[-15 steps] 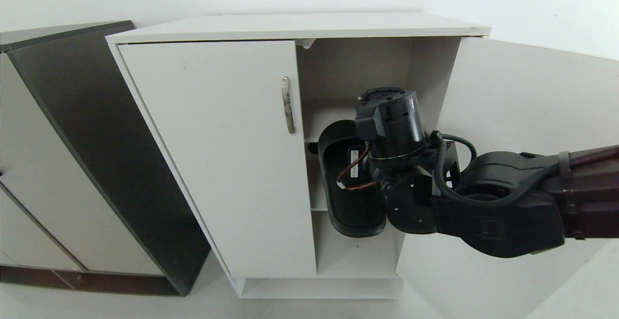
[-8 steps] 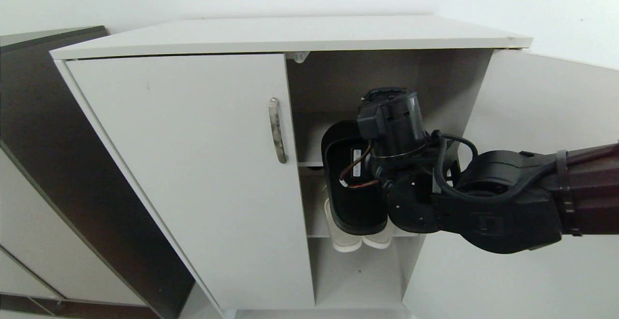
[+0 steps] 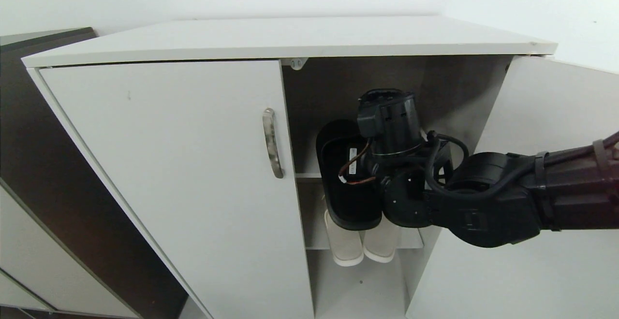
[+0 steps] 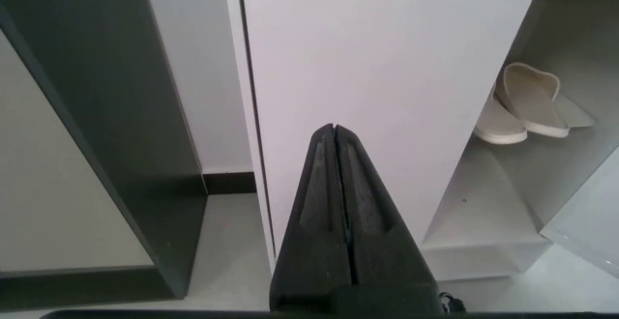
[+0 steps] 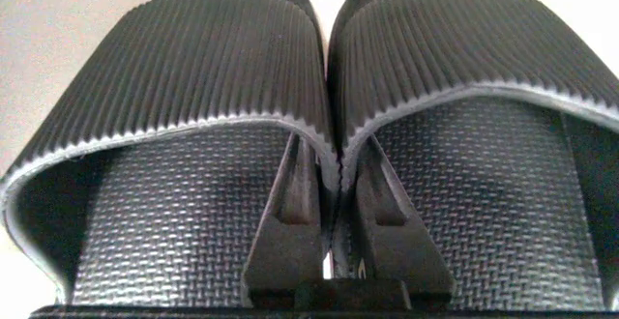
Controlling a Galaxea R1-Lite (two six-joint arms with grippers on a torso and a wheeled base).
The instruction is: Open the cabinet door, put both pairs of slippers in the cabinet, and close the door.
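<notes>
The white cabinet (image 3: 290, 38) stands with its right door (image 3: 532, 164) swung open and its left door (image 3: 169, 164) closed. My right gripper (image 5: 334, 213) is shut on the inner straps of the pair of black slippers (image 5: 329, 97), one finger inside each. In the head view the black slippers (image 3: 346, 183) hang upright in the cabinet opening in front of the upper shelf. A pair of white slippers (image 3: 360, 244) lies on the middle shelf, heels over its front edge; they also appear as white slippers (image 4: 527, 106). My left gripper (image 4: 334, 130) is shut and empty, before the closed left door.
A dark grey cabinet (image 3: 43, 130) stands to the left of the white one. The metal handle (image 3: 272, 142) sits on the left door's right edge. The bottom compartment (image 3: 358, 285) is bare.
The head view has shifted closer to the cabinet, bringing the white slippers into sight. The right arm with the black slippers has edged a little deeper into the opening.
</notes>
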